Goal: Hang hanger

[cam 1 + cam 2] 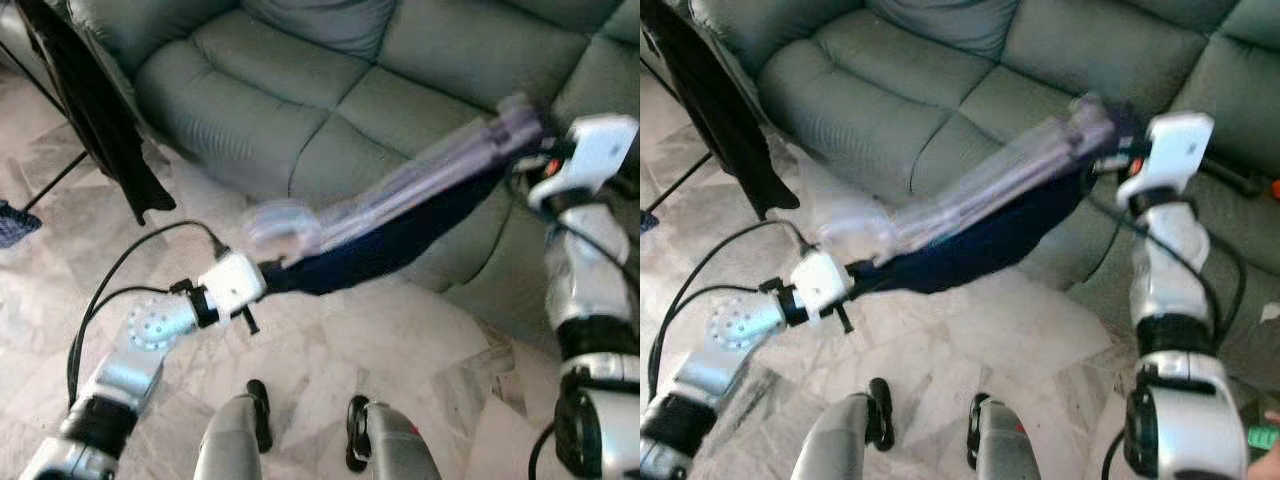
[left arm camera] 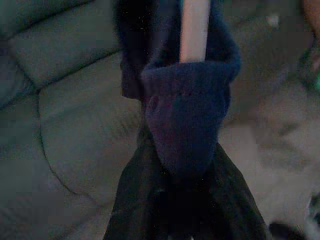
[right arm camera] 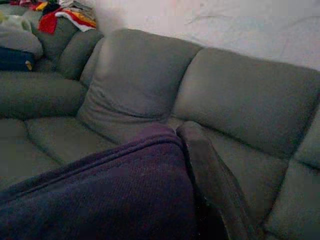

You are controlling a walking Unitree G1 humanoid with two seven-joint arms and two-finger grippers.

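Nearest, at the bottom of the head views, the robot's two legs stand on a pale marble floor (image 1: 330, 330). Just above them the left gripper (image 1: 262, 278) reaches forward from its silver arm; in the left wrist view its two black fingers (image 2: 135, 200) are pressed in on either side of a fold of a dark navy garment (image 1: 400, 240), pinching it, with a pale bar running up through the cloth.

The garment stretches as a long sagging band from the left gripper up and across to the right gripper (image 1: 1120, 150), which is raised higher, over the sofa. A blurred, pale, translucent strip lies along the top of the cloth; it may be the hanger (image 1: 990, 180) or plastic wrap, and the blur prevents telling which. In the right wrist view one black finger (image 3: 215, 185) lies against the purple-blue knit, but whether that gripper is closed on it cannot be told.

Behind is a grey-green leather sofa (image 1: 300, 90). At the far left a dark cloth (image 1: 95, 110) hangs from a thin black stand (image 1: 50, 185).

The risk, as I judge it: the soft knit could slide off the bar or out of the pinch if the two arms pull apart unevenly, and the sagging middle could snag on the sofa's edge on its way to the stand.
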